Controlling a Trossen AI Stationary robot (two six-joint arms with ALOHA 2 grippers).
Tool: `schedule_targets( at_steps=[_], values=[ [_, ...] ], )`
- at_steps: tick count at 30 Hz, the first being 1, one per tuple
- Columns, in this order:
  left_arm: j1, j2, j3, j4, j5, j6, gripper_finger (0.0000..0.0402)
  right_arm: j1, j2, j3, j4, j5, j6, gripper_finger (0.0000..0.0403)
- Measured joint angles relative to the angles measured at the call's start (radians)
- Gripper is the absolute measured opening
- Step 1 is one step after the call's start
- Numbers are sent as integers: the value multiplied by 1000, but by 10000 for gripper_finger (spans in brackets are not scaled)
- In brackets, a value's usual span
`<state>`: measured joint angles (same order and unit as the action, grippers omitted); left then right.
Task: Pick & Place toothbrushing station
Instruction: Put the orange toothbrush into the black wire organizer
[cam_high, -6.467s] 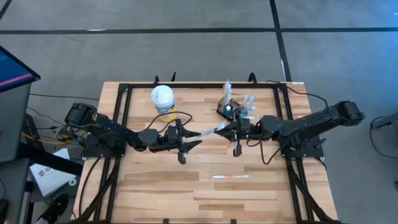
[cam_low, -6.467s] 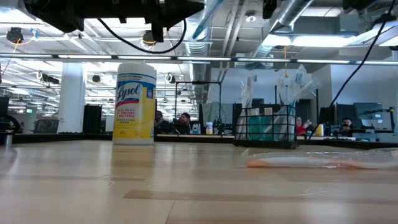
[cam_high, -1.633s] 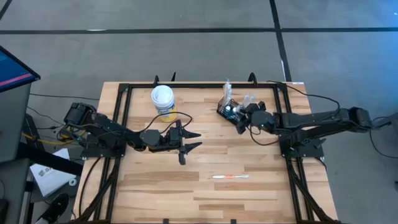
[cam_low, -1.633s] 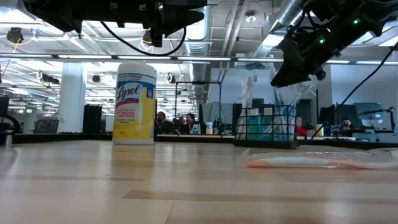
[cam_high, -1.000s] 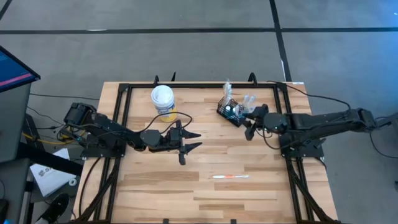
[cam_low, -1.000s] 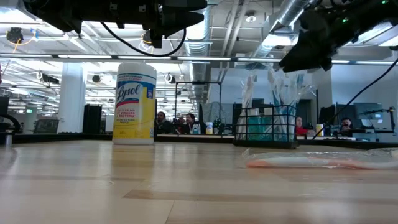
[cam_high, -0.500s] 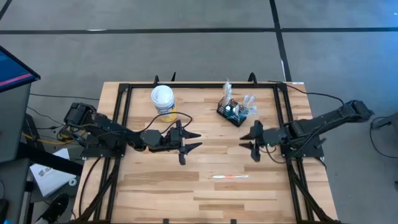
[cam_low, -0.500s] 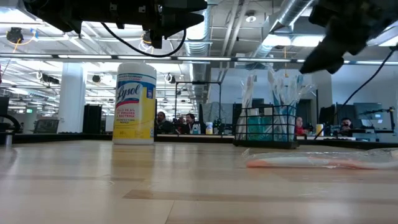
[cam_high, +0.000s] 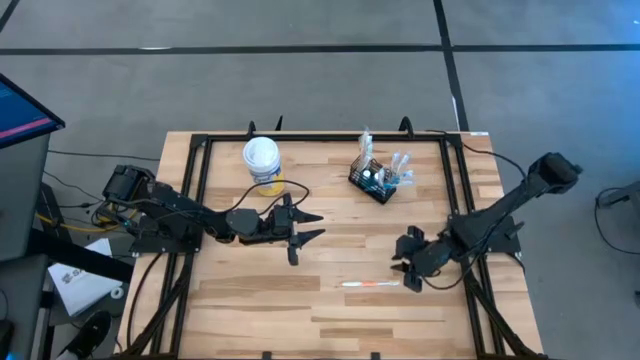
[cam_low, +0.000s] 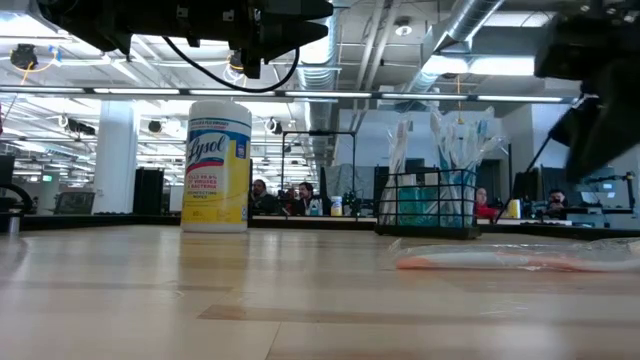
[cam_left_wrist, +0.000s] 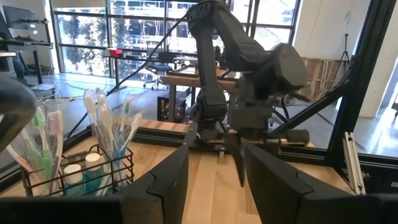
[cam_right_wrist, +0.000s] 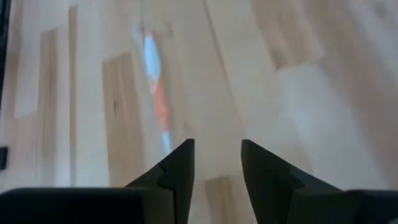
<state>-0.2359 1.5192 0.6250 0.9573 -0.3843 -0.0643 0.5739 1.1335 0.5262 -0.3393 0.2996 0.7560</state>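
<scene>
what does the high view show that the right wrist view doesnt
Only the high view shows the white-lidded yellow canister, the black wire-mesh caddy holding wrapped toothbrushes, and the left gripper waiting with open jaws at mid-table. Both views show the right gripper with its jaws apart, aimed down at the wood. Both show the orange toothbrush in a clear wrapper lying on the wooden table.

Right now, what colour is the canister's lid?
White; the canister lid shows best in the high view, above its yellow body.
</scene>
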Motion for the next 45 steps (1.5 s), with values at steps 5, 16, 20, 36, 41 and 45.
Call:
schedule_targets(
  at_steps=[5,16,20,36,41,45],
  values=[
    [0,0,0,0,0,0,150,67,63,0,19,-14,88,121],
    [0,0,0,0,0,0,150,134,140,0,38,-23,188,122],
    [0,0,0,-1,0,4,150,133,165,0,37,-45,206,123],
    [0,0,0,-6,0,7,150,133,292,0,93,-102,209,117],
    [0,0,0,-9,0,7,150,132,321,9,83,-101,217,80],
    [0,0,0,-11,0,7,150,130,314,28,67,-111,206,17]
  ],
)
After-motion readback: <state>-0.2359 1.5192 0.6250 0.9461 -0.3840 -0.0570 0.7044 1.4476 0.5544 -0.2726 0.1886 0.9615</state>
